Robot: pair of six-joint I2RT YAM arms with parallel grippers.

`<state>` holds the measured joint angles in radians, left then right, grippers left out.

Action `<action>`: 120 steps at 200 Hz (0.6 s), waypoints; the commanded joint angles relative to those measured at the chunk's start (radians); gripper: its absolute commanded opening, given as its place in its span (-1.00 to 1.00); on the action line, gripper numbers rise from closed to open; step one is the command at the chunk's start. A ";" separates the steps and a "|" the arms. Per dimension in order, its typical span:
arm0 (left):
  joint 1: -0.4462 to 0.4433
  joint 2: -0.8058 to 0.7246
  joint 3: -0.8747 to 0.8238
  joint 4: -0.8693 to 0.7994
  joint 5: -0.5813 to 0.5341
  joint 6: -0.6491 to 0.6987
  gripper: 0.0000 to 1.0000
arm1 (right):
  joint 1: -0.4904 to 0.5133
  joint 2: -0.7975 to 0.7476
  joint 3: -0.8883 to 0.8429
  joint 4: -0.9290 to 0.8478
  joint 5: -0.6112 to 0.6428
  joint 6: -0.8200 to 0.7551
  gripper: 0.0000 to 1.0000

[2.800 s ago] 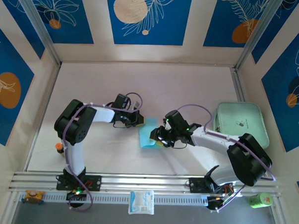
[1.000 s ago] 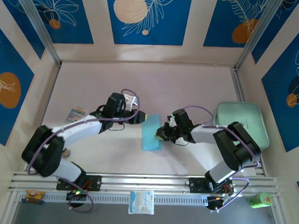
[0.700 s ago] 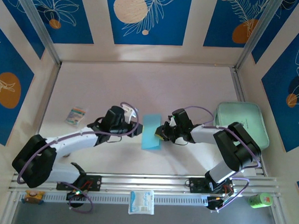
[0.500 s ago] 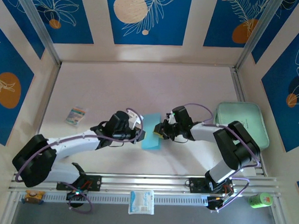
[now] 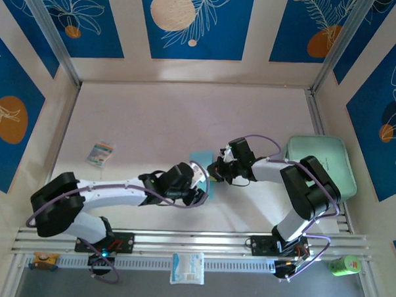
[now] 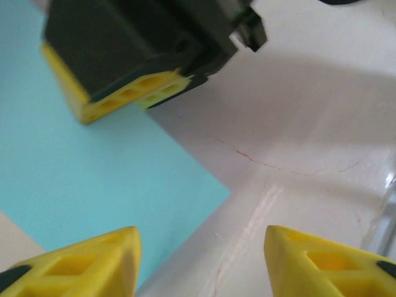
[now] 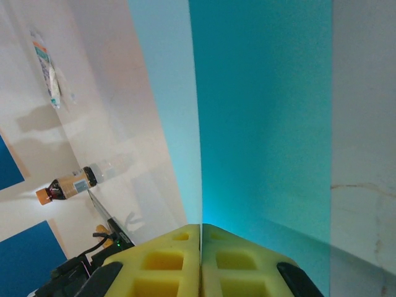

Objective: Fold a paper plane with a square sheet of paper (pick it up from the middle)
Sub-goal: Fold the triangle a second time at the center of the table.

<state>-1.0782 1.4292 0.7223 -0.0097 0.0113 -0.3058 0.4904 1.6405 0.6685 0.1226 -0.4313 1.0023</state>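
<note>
Bright, even light falls from above, and the arms cast soft, faint shadows on the pale bench (image 5: 186,115). Up close, the left end effector (image 6: 201,260) is out of focus and a broad grey shadow crosses the bench. The sheet of paper (image 7: 260,124) looks saturated, one strip paler.

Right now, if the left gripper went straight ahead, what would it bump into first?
Probably the corner of the square sheet of paper on the table, with the shut right gripper just beyond; depth is unclear.
</note>
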 commanded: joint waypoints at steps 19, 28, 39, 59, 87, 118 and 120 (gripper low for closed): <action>-0.090 0.073 0.088 -0.084 -0.224 0.114 0.35 | -0.004 0.012 0.019 -0.021 -0.036 0.002 -0.86; -0.101 0.086 0.098 -0.092 -0.246 0.126 0.40 | -0.004 0.014 0.019 -0.022 -0.036 0.006 -0.86; -0.111 0.102 0.107 -0.099 -0.264 0.135 0.44 | -0.004 0.015 0.020 -0.021 -0.038 0.007 -0.86; -0.126 0.126 0.120 -0.103 -0.305 0.147 0.49 | -0.004 0.015 0.021 -0.022 -0.040 0.007 -0.86; -0.127 0.152 0.139 -0.111 -0.348 0.156 0.49 | -0.006 0.014 0.021 -0.024 -0.040 0.009 -0.86; -0.127 0.180 0.166 -0.117 -0.364 0.166 0.40 | -0.006 0.012 0.019 -0.028 -0.041 0.008 -0.85; -0.127 0.183 0.167 -0.116 -0.363 0.166 0.39 | -0.006 0.011 0.020 -0.028 -0.040 0.007 -0.86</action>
<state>-1.1980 1.5867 0.8444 -0.1005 -0.3073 -0.1677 0.4896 1.6405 0.6685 0.1188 -0.4458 1.0027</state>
